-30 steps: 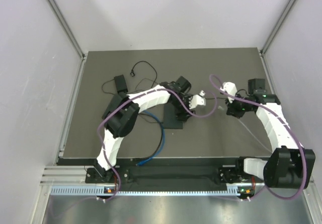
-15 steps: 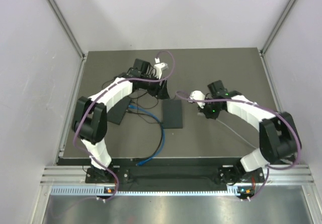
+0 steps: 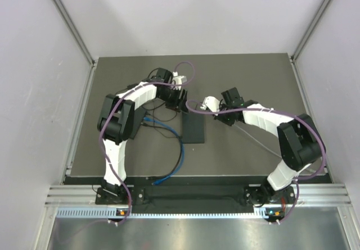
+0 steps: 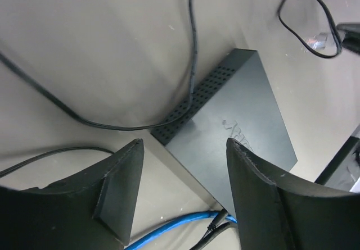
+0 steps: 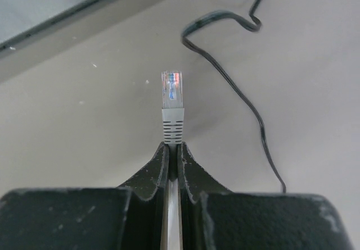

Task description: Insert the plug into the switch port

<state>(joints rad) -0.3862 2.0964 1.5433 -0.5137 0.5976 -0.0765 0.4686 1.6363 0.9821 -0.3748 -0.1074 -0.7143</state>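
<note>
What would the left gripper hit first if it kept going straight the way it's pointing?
Most likely the black switch: its perforated corner sits between the open jaws of the left gripper. A black cable curls just beside that corner, and depth is hard to judge, so it might brush that first.

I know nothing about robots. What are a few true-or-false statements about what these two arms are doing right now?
1. The right tool is shut on the grey tail of the plug. True.
2. The plug already sits inside the switch. False: it sticks out in the open, ahead of the tool.
3. The left tool is clamped on the switch. False: it hovers open above it, holding nothing.
4. A blue cable lies near the switch. True.
</note>
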